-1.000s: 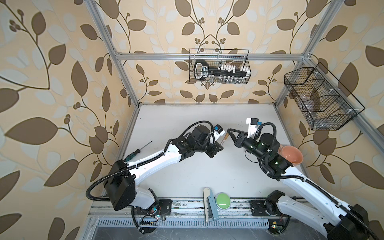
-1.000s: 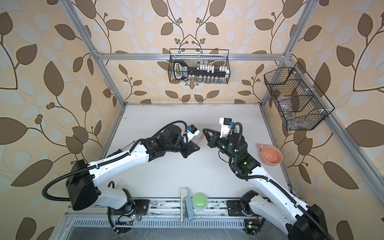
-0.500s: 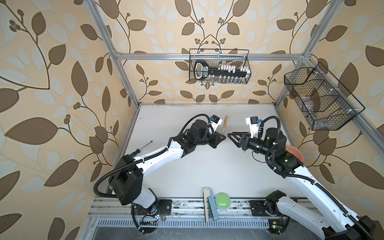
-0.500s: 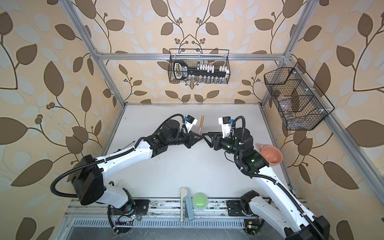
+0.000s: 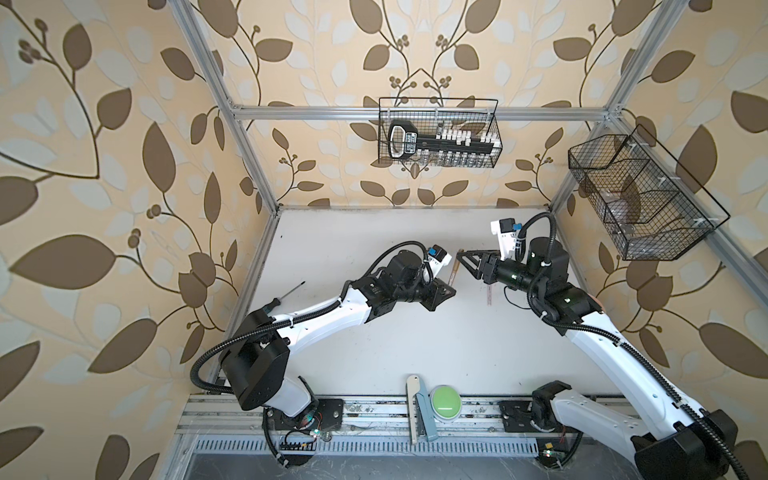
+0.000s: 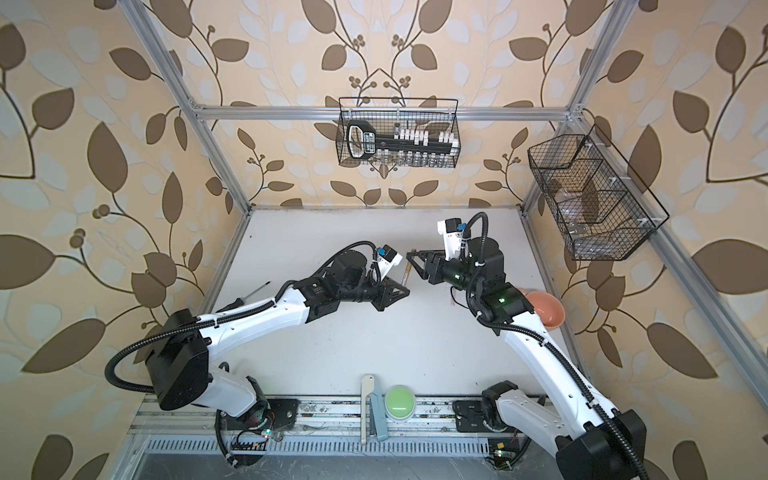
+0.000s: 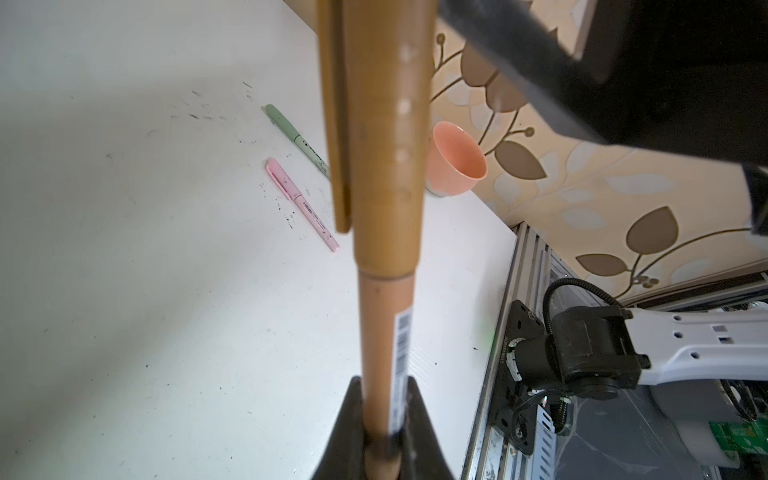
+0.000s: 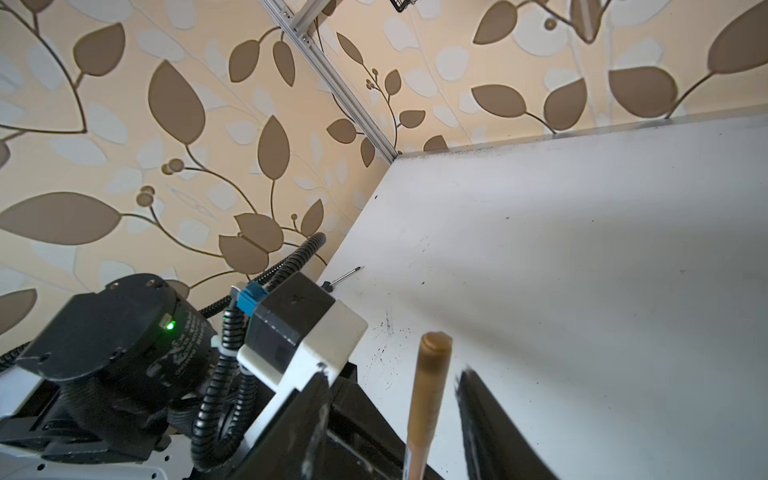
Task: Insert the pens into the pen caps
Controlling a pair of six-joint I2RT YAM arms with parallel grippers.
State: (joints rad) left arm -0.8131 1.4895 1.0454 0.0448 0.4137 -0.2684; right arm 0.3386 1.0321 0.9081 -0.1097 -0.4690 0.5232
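In a top view, left fingers [image 5: 446, 292] gripped the brown pen [image 5: 454, 270]; right fingers [image 5: 464, 258] stood released, straddling its far end. Left wrist: brown cap [image 7: 386, 124] sat on the pen beyond them. Right wrist: cap touched neither finger.

Brown capped plastic pen [image 7: 386, 208]: blurred close-up, cap end cut off by frame edge. Pale green pen [image 7: 293, 134]: one end hidden behind it. Peach plastic cup [image 7: 457, 166]: partly hidden likewise.
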